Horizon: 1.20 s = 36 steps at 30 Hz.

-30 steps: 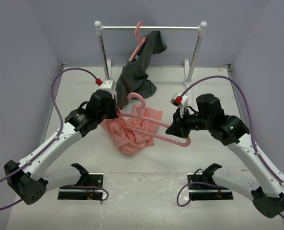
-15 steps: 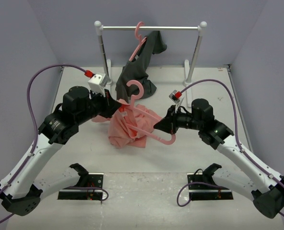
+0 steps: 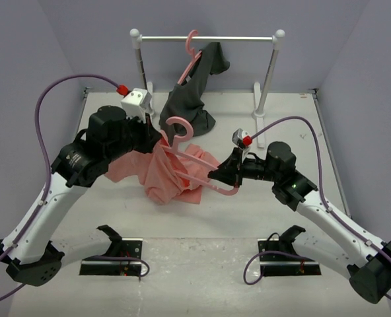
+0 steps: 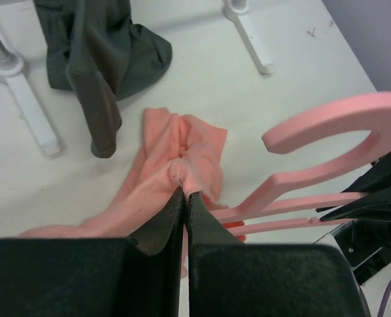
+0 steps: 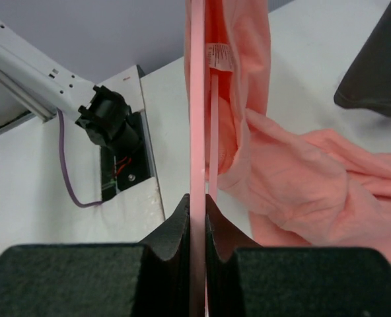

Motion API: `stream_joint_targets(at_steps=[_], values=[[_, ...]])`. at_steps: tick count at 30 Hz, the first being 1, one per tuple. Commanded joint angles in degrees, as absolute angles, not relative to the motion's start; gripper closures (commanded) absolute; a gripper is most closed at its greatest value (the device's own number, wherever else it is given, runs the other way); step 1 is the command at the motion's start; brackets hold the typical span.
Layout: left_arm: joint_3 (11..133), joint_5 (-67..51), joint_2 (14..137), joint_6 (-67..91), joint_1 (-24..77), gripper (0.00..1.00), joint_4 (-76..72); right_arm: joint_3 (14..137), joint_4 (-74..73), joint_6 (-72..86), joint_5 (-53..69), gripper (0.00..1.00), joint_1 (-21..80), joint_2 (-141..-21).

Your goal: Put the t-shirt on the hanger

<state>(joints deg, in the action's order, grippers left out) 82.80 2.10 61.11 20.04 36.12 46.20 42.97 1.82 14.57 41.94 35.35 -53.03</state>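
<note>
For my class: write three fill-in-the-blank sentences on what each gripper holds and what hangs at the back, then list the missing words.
1. The left gripper is shut on the salmon-pink ____.
2. The right gripper is shut on the pink ____.
3. The dark grey garment hangs on a second hanger hooked over the ____.

Missing words: t-shirt; hanger; rail.

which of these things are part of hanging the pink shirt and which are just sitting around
In the job:
t-shirt, pinched in the left claw
hanger, clamped in the right claw

Lying about:
dark grey garment
second pink hanger, carrying that garment
rack
</note>
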Motion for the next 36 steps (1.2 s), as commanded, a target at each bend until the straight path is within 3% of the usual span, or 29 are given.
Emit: stream_joint_targets(at_steps=[1, 5, 10, 14, 16, 17, 20, 22, 26, 29, 32, 36], values=[[93.3, 4.1, 63.1, 12.7, 36.0, 1.00, 52.1, 40.7, 16.3, 9.7, 46.0, 1.00, 35.7, -53.2], [95.4, -13.1, 65.8, 8.1, 36.4, 1.00, 52.4, 37.0, 34.0, 17.3, 52.1, 1.00, 35.7, -57.7], [95.8, -14.4, 67.7, 7.6, 38.1, 1.00, 53.1, 35.3, 44.7, 18.5, 52.0, 1.00, 35.7, -59.8], [100.9, -4.5, 67.9, 9.0, 38.1, 0.32, 55.9, 35.1, 44.8, 16.7, 50.0, 1.00, 34.4, -58.5], [105.6, 6.8, 68.3, 9.5, 38.1, 0.11, 57.7, 34.8, 44.8, 16.5, 50.9, 1.00, 33.1, -57.9], [107.7, 12.6, 68.6, 9.5, 38.1, 0.06, 58.3, 34.8, 44.9, 16.6, 52.0, 1.00, 32.3, -57.7], [115.4, 19.3, 69.9, 9.0, 38.1, 0.03, 59.5, 34.9, 45.0, 18.4, 55.0, 1.00, 27.1, -57.4], [115.9, 16.7, 69.7, 7.1, 38.1, 0.04, 57.6, 35.2, 44.8, 18.8, 57.8, 1.00, 24.5, -57.6], [107.8, -4.2, 65.4, -6.4, 38.1, 0.09, 48.1, 36.3, 44.7, 18.4, 66.2, 1.00, 20.4, -59.2], [101.9, -13.9, 61.2, -14.2, 38.1, 0.06, 43.0, 38.2, 44.6, 19.3, 75.5, 1.00, 16.6, -61.3], [100.4, -22.0, 61.2, -22.1, 38.1, 0.00, 46.1, 40.0, 44.2, 19.3, 83.3, 1.00, 14.6, -63.4], [98.8, -28.4, 63.5, -23.6, 39.2, 0.06, 49.9, 43.6, 40.6, 17.8, 90.6, 1.00, 11.5, -66.1]])
